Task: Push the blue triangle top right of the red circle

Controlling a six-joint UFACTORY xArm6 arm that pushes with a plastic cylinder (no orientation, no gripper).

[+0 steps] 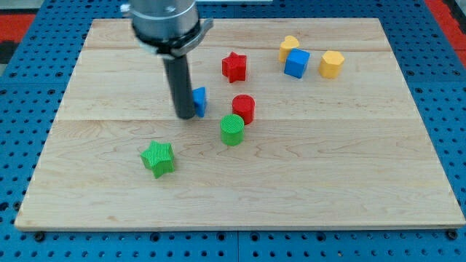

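Note:
The blue triangle [199,100] lies on the wooden board [349,175], partly hidden behind my rod. My tip [186,115] sits right against the triangle's left side, touching or nearly so. The red circle [243,108] is a short way to the triangle's right. The triangle is level with the circle, slightly higher in the view.
A green circle [232,129] sits just below-left of the red circle. A red star [234,66] is above it. A green star [158,158] lies lower left. At the top right are a blue cube [296,63] and two yellow blocks [288,47] [331,64].

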